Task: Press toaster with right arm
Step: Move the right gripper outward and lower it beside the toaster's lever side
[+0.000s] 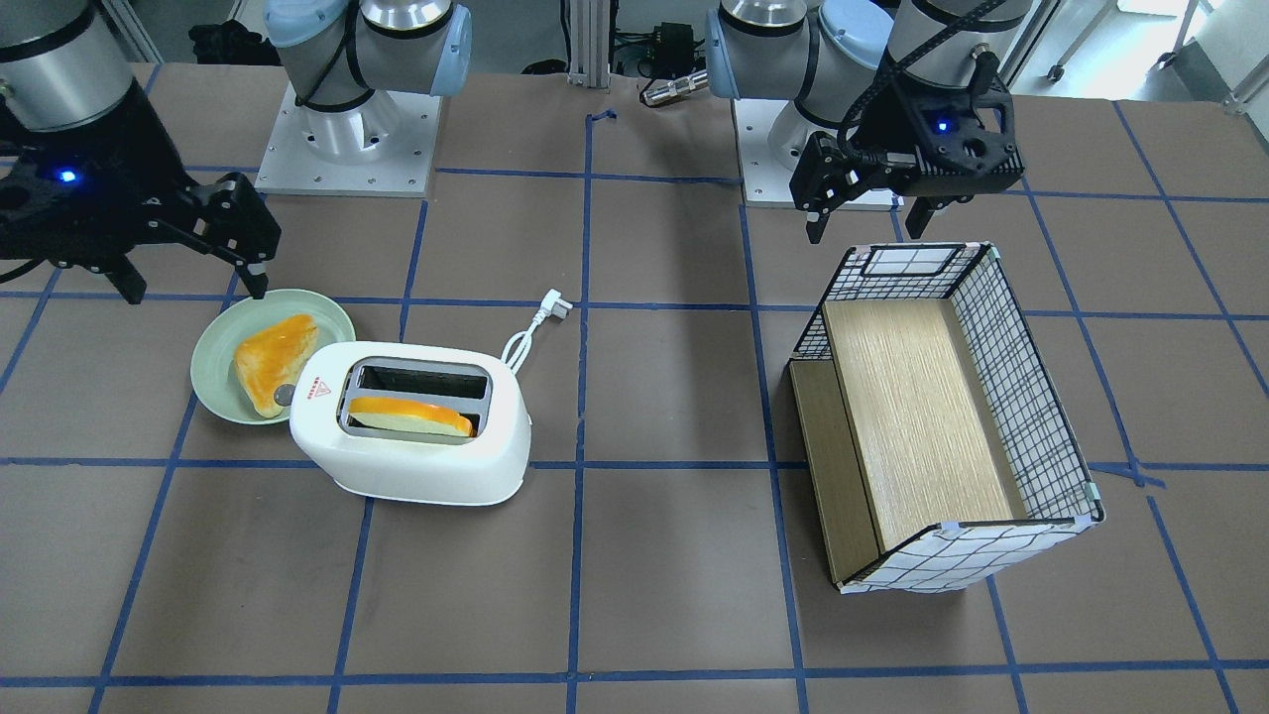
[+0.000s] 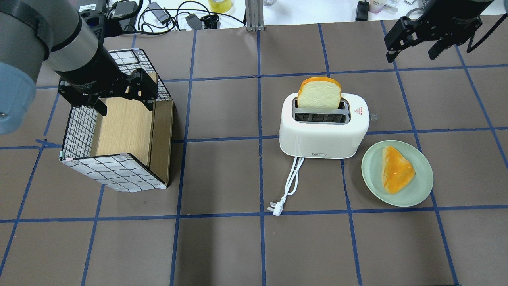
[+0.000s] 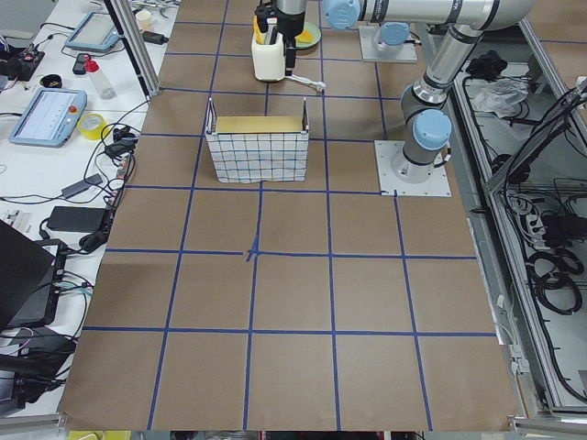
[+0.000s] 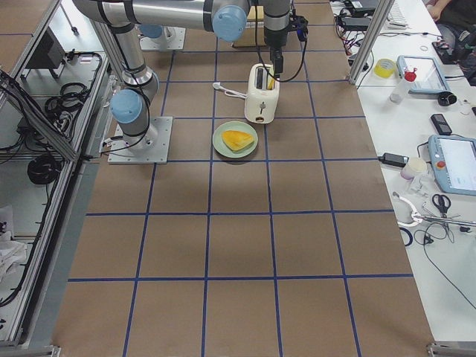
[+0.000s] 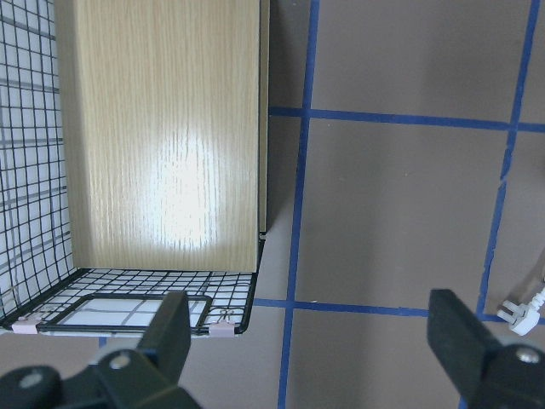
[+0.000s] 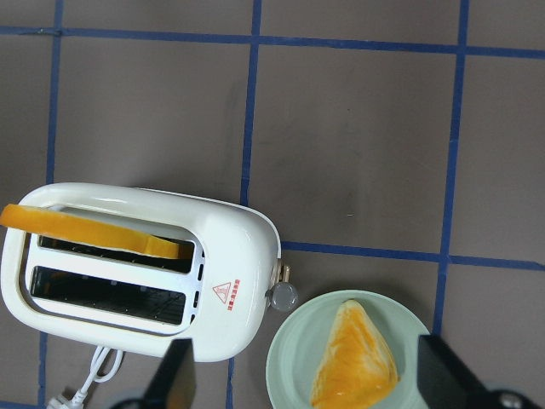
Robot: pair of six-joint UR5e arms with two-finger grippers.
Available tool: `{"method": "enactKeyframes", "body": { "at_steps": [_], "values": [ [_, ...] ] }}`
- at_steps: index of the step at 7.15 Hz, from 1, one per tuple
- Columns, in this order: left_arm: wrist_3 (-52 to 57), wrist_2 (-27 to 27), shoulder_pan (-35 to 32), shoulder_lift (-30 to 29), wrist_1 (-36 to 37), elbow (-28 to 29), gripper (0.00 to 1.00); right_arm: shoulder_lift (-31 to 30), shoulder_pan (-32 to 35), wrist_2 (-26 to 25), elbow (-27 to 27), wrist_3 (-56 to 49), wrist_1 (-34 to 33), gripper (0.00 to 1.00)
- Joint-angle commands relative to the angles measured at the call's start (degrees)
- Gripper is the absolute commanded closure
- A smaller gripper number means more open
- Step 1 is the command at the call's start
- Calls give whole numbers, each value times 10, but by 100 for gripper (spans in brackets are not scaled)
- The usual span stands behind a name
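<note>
The white toaster (image 1: 416, 451) stands on the table with a bread slice (image 1: 411, 416) upright in one slot. It also shows in the overhead view (image 2: 323, 135) and the right wrist view (image 6: 230, 256). Its grey knob (image 6: 283, 296) sits at the end facing the plate. My right gripper (image 1: 196, 290) is open and empty. It hangs high above the table near the toaster's knob end, apart from it (image 2: 412, 55). My left gripper (image 1: 865, 231) is open and empty above the basket (image 2: 125, 106).
A green plate (image 1: 213, 387) with a toasted bread piece (image 1: 273, 362) lies right beside the toaster's knob end. The toaster's white cord and plug (image 2: 278, 208) lie on the robot's side. A grid-patterned basket (image 1: 1031, 397) with a wooden floor stands under the left arm.
</note>
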Motion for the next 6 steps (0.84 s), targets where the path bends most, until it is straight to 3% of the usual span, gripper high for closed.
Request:
{"method": "enactKeyframes", "body": {
  "at_steps": [1, 2, 3, 6],
  "values": [
    [0, 0, 0, 0, 0, 0, 0, 25, -31, 86, 3, -24, -6, 62],
    [0, 0, 0, 0, 0, 0, 0, 44, -69, 166, 5, -77, 5, 71],
    [0, 0, 0, 0, 0, 0, 0, 62, -100, 201, 7, -134, 25, 82],
    [0, 0, 0, 0, 0, 0, 0, 63, -123, 274, 56, -139, 74, 100]
  ]
}}
